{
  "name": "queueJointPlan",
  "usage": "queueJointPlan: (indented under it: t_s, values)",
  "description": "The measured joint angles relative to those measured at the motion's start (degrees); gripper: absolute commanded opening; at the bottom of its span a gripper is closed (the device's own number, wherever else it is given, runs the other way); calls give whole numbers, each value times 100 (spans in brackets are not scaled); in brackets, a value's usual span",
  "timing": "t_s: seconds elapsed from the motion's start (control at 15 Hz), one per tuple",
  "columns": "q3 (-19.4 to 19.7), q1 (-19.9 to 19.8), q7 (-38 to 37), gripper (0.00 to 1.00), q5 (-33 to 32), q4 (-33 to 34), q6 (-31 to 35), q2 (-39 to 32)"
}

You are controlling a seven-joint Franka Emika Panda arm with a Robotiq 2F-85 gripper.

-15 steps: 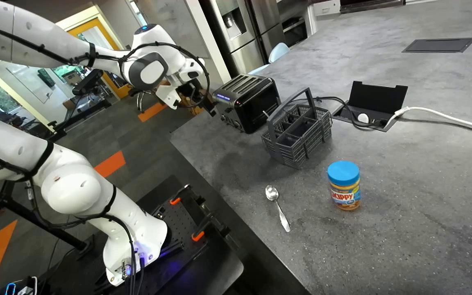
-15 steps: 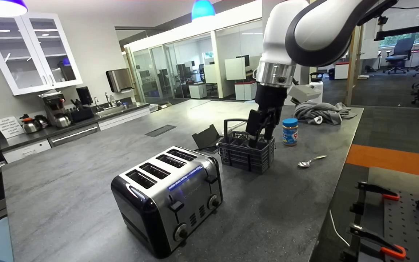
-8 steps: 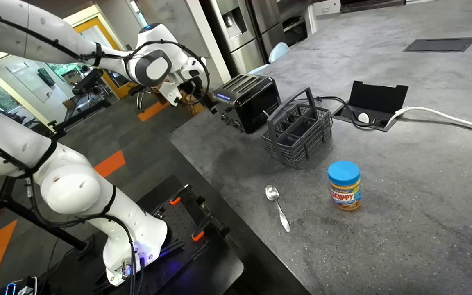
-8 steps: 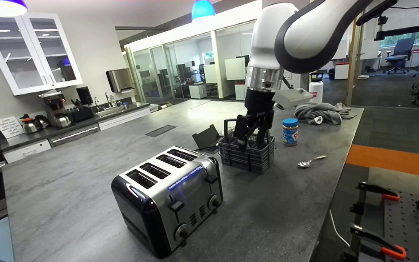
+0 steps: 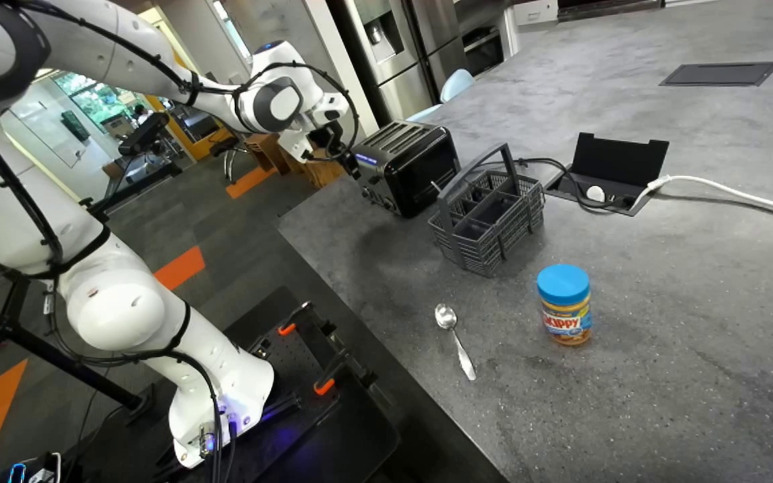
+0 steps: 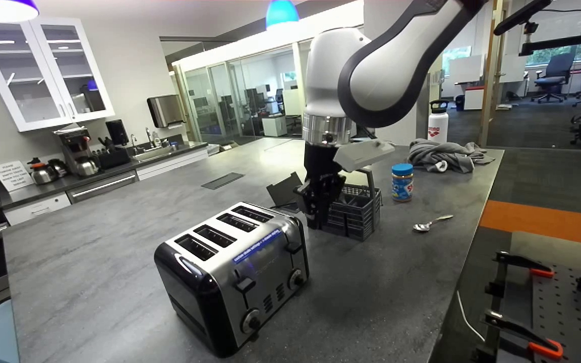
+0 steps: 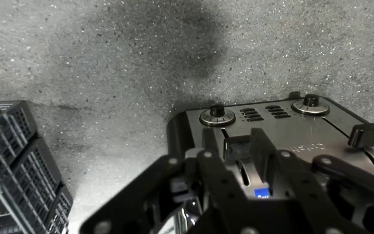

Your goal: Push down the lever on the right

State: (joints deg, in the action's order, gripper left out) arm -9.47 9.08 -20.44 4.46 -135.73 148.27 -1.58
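Note:
A black-sided steel toaster (image 6: pixel 240 272) stands on the counter, its front carrying two levers. The lever on the right (image 6: pixel 293 247) is the one nearer the basket and sits in the upper part of its slot. My gripper (image 6: pixel 313 216) hangs just behind that corner of the toaster in an exterior view. In the wrist view the same lever (image 7: pixel 237 149) shows between the fingertips of my gripper (image 7: pixel 234 138), which are apart. A gap separates it from one finger; whether the other finger (image 7: pixel 261 146) touches it I cannot tell. The toaster's left lever (image 7: pixel 366 135) is off to one side.
A grey cutlery basket (image 5: pixel 487 221) with a tall handle stands close beside the toaster. Farther along the counter are a peanut butter jar (image 5: pixel 564 305) and a spoon (image 5: pixel 455 339). An outlet box (image 5: pixel 618 168) with cables lies behind the basket. The counter edge runs near the toaster's front.
My gripper has moved left and lower in an exterior view, from in front of the basket to beside the toaster's corner. Its fingers have drawn closer together. Toaster and basket have stayed put.

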Motion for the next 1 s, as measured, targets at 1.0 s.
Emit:
queueJointPlan:
  t_s: [1.0]
  values:
    - [81, 216, -27, 0, -602, 818, 0, -971]
